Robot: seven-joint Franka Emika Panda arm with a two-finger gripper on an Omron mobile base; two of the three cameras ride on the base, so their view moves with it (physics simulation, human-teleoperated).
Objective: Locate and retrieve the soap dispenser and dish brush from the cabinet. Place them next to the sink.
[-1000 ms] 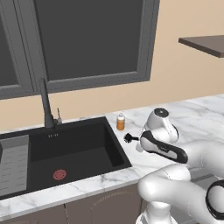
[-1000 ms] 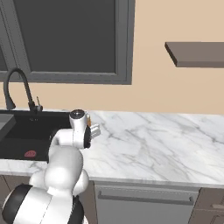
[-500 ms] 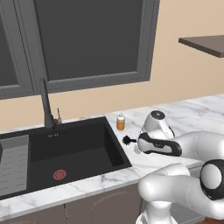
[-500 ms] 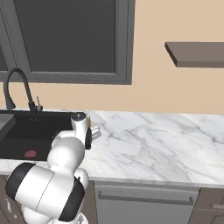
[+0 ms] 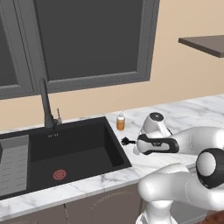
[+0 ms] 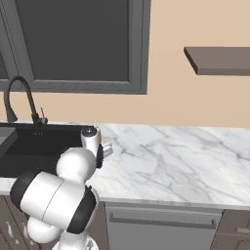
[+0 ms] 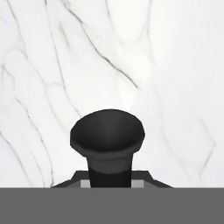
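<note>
Hand view shows the gripper (image 7: 111, 186) clamped on the dish brush (image 7: 107, 138), poised above marble tabletop (image 7: 175, 65) just beside the sink (image 5: 74, 153). Placing looks underway; next, lower and release near the soap dispenser (image 5: 120, 122).

We see a beige wall (image 5: 175, 83) behind a white marble counter (image 6: 185, 166) veined in grey. A dark grey-framed window (image 5: 87, 39) fills the left base view from 10 to 1 o'clock. Below the counter at 6 o'clock sit brown cabinet fronts (image 5: 96, 208) and a grey panel (image 6: 161, 229). Light is even.
</note>
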